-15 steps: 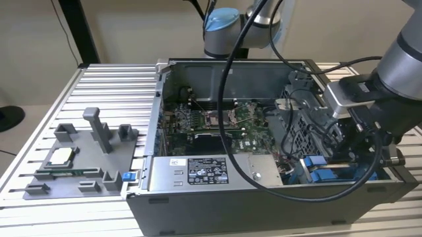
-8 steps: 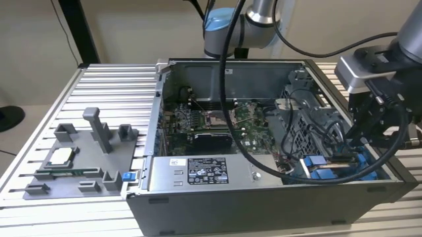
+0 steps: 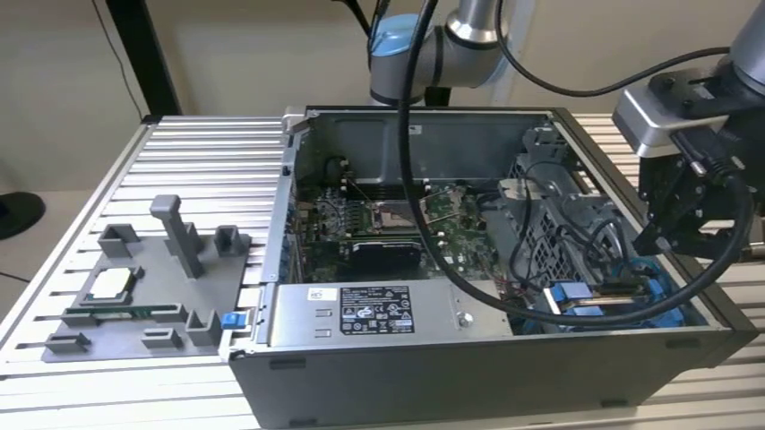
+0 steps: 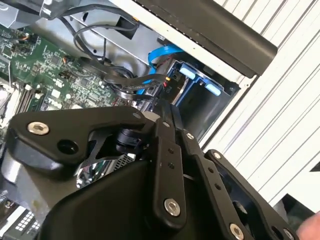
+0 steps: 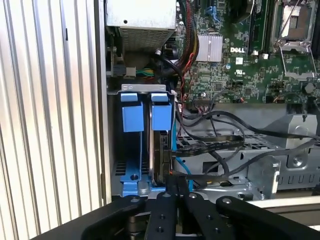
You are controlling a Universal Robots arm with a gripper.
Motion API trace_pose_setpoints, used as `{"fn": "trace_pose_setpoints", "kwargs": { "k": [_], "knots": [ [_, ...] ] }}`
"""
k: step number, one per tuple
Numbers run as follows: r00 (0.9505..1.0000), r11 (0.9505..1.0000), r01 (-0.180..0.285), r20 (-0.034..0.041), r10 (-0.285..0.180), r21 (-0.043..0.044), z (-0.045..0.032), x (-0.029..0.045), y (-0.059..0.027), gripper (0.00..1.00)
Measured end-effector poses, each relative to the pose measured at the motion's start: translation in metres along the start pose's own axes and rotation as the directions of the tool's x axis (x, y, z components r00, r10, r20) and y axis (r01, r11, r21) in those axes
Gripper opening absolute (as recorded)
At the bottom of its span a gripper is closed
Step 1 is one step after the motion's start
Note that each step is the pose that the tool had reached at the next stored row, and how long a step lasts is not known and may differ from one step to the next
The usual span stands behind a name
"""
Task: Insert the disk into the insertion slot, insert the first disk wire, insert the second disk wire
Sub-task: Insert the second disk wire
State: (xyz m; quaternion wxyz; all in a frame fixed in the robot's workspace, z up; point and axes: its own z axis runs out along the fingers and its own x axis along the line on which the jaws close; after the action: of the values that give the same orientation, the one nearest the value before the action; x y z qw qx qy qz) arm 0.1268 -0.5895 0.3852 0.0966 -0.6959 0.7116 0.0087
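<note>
In the exterior view I see an open computer case (image 3: 478,358) lying on a ribbed aluminium table (image 3: 179,161), with the arm (image 3: 442,36) reaching in from behind and its black gripper (image 3: 682,237) hanging over the case's corner at the exterior view's right. Below the gripper sits the insertion slot (image 3: 651,309), a bay with blue plastic rails, and the disk (image 3: 597,296) lies inside it, its blue carrier tabs showing. A grey power supply (image 3: 358,313) with a white sticker runs along the near wall, the green motherboard (image 3: 395,224) lies behind it, and a grey fixture tray (image 3: 143,296) rests on the table at the exterior view's left. In the second wrist view the gripper's black linkage fills the foreground, and its fingers (image 4: 167,117) come together to a narrow point right at a dark connector (image 4: 155,90) where black cables (image 4: 100,65) and a blue cable (image 4: 165,52) meet beside the bay; they look pressed together, though I cannot tell for certain whether they pinch the connector. In the first wrist view the fingertips (image 5: 176,180) sit together at the edge of the disk (image 5: 161,160), which stands on edge in the slot (image 5: 131,180) between two blue tabs (image 5: 161,111), with black wires (image 5: 220,145) trailing from its end across the perforated cage (image 5: 240,150).
</note>
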Motion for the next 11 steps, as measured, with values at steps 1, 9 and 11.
{"fn": "trace_pose_setpoints", "kwargs": {
  "k": [1,9,11],
  "knots": [
    [1.0000,1.0000,0.000,0.0002,0.000,0.0000,0.0000,0.0000,0.0000,0.00],
    [0.9996,0.9988,-0.005,-0.0293,0.003,-0.0497,0.0006,0.0000,-0.0041,0.00],
    [0.9996,0.9987,-0.005,-0.0294,0.004,-0.0510,0.0006,0.0000,-0.0041,0.00]
  ]
}}
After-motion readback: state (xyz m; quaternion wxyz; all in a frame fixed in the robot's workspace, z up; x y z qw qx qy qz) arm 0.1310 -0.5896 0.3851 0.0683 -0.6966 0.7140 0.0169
